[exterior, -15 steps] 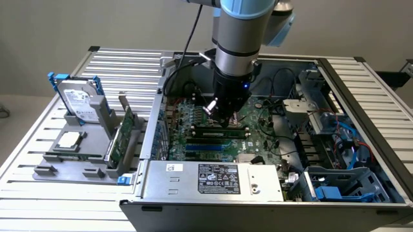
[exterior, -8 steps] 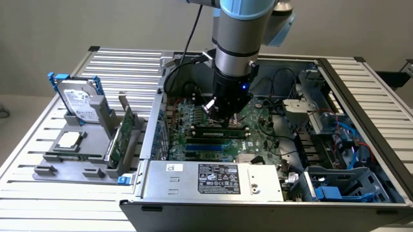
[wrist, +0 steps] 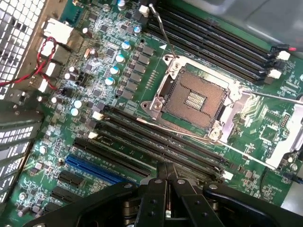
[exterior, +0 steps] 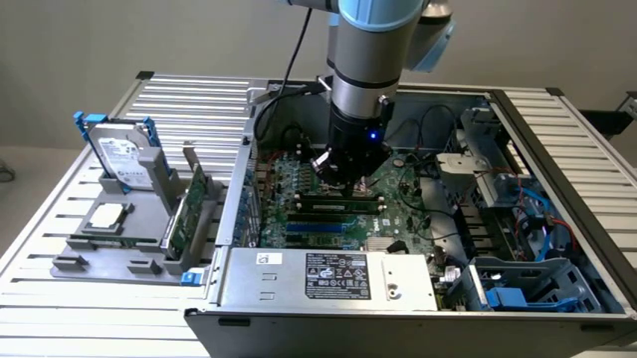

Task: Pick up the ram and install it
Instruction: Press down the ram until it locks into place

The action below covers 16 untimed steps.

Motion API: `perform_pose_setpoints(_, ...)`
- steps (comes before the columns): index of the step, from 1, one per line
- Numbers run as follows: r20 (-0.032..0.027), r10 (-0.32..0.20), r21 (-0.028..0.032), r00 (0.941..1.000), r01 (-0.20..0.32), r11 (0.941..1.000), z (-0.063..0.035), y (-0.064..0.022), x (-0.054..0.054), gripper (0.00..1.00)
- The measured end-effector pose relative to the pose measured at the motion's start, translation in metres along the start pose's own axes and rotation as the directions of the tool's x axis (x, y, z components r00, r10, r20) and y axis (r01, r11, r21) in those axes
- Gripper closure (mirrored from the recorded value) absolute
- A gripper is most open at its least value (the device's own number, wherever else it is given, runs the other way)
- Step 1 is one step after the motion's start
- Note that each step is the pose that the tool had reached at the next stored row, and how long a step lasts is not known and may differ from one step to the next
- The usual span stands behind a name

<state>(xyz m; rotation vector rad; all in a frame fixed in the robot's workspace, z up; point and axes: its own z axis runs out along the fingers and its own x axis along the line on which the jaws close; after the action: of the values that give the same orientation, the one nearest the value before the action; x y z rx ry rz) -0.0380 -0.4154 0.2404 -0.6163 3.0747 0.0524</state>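
Observation:
My gripper (exterior: 336,173) hangs inside the open computer case, low over the motherboard (exterior: 398,212). In the wrist view its black fingers (wrist: 156,189) are pressed together with nothing between them. Their tips stand right over the row of long black memory slots (wrist: 156,142) beside the empty processor socket (wrist: 194,97). I cannot tell whether they touch a slot. A long thin dark-green strip that looks like the ram (exterior: 115,240) lies along the front of the grey tray (exterior: 100,265), outside the case at the exterior view's left.
The tray also holds a hard drive (exterior: 124,160), a square silver chip (exterior: 107,216) and an upright green card (exterior: 194,205). Inside the case are the power supply (exterior: 329,272), loose cables (exterior: 538,216) and drive cages (exterior: 523,287) at the exterior view's right.

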Motion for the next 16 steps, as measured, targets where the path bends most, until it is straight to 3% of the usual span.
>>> perform_pose_setpoints(4,0.0022,0.065,0.0007,0.9979,-0.065,0.9979,0.0004,0.0000,0.0000,0.89)
perform_pose_setpoints(8,0.0044,0.133,0.0014,0.9911,-0.133,0.9911,0.0007,0.0000,0.0000,0.89)
perform_pose_setpoints(12,0.0067,0.203,0.0018,0.9792,-0.203,0.9793,0.0010,0.0000,0.0000,0.89)
perform_pose_setpoints(16,0.0091,0.272,0.0021,0.9621,-0.273,0.9622,0.0011,0.0000,0.0000,0.89)
